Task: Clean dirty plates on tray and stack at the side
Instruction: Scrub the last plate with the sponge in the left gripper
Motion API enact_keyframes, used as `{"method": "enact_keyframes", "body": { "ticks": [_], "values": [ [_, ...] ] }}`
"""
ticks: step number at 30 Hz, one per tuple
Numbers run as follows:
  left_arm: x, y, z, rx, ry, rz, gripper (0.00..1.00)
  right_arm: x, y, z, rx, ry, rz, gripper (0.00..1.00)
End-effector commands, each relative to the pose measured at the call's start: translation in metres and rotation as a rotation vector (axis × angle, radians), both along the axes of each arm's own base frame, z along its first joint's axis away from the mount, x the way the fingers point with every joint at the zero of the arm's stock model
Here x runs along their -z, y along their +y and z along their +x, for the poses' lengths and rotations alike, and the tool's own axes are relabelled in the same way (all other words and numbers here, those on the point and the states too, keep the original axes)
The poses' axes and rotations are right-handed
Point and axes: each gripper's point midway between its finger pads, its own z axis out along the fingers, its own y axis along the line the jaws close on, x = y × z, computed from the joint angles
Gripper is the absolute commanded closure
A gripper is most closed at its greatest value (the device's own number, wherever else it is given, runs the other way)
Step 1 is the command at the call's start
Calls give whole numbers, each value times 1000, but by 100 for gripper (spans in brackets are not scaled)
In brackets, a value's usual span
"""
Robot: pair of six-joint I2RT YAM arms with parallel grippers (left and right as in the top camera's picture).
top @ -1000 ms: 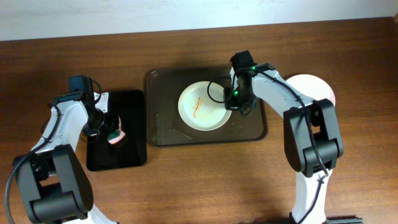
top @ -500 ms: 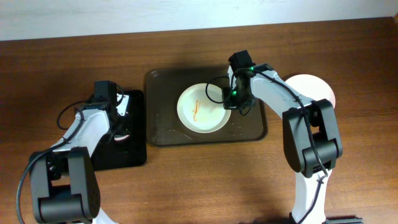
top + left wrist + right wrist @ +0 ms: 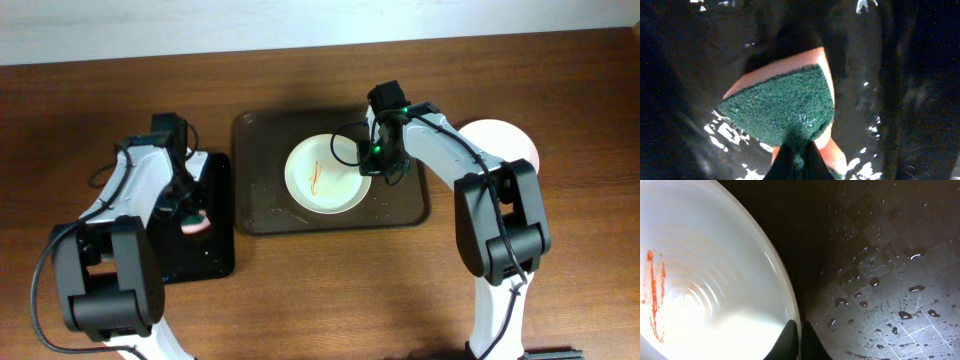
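A white plate with orange-red sauce streaks lies on the large dark tray. My right gripper is shut on the plate's right rim; the wrist view shows the fingers pinching the rim of the plate, with the wet tray beside it. My left gripper is shut on an orange sponge with a green scrub face, held over the glossy black tray. Another white plate lies on the table at the right, partly hidden by the right arm.
The black tray is wet and lies left of the large tray. Water drops dot the large tray. Bare wooden table lies in front of both trays and at the far sides.
My left arm swung along the black tray and now holds the sponge a little lower and to the right. The right gripper and plate have barely moved.
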Motion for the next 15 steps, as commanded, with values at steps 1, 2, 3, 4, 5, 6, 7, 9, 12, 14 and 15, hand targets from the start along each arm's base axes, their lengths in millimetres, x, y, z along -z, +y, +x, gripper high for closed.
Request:
{"method": "enact_keyframes", "body": {
  "ticks": [1,2,3,4,5,6,7,9,12,14,15],
  "values": [
    [-67,-13,46,-1,-126,-35,100,5,-1,-3,-13,7,-22,96],
    [-89,-47,62,51,-188,-125,100,5,-1,-3,-13,8,-22,96],
    [-96,-78,68,91,-219,-209,100,5,-1,-3,-13,8,-22,96],
    [-99,-113,73,129,-249,-283,100,5,-1,-3,-13,8,-22,96],
    [-96,-162,80,154,-285,-330,100,5,-1,-3,-13,8,-22,96],
    [-90,-184,81,169,-291,-345,100,5,-1,-3,-4,11,-21,96],
    [-77,-212,79,180,-278,-361,100,5,-1,-3,-5,10,-21,96],
    [-36,-270,69,194,-217,-417,100,5,-1,-3,-5,10,-21,96],
    [-2,-299,59,151,-166,-424,100,5,-1,-3,-5,11,-21,96],
    [15,-307,51,141,-129,-414,100,5,-1,-3,-5,11,-20,96],
    [29,-305,46,138,-97,-394,100,5,-1,-3,-5,11,-21,96]
  ]
}}
